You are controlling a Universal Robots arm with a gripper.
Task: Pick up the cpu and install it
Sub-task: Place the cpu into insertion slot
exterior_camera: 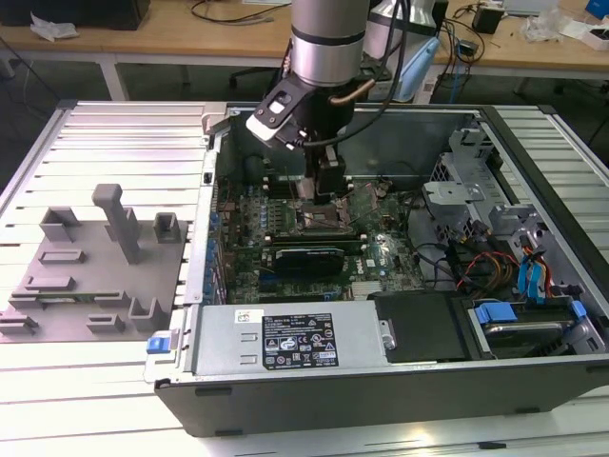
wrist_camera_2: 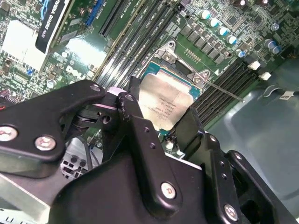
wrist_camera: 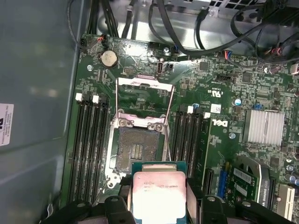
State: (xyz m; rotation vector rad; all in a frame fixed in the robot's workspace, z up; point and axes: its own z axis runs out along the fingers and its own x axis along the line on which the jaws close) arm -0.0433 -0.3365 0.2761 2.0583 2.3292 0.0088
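The cpu [wrist_camera: 159,192], a thin square chip with a pale silver top on a green base, is held by its edges in my gripper [wrist_camera: 159,207], which is shut on it. In the second wrist view the cpu [wrist_camera_2: 162,106] sits between the two black fingers [wrist_camera_2: 135,116], tilted just above the motherboard. The open socket [wrist_camera: 139,150] lies right beside the chip, with its metal bracket [wrist_camera: 145,100] flipped up past it. In the exterior view my gripper [exterior_camera: 328,188] hangs low inside the computer case, over the socket [exterior_camera: 318,222].
Memory slots [wrist_camera: 89,140] flank the socket on both sides. A finned silver heatsink [wrist_camera: 265,127] and black cables [wrist_camera: 187,28] are nearby. A graphics card [exterior_camera: 304,257], power supply [exterior_camera: 290,341] and drive cages [exterior_camera: 476,181] fill the case. A grey fixture [exterior_camera: 90,271] lies at the exterior view's left.
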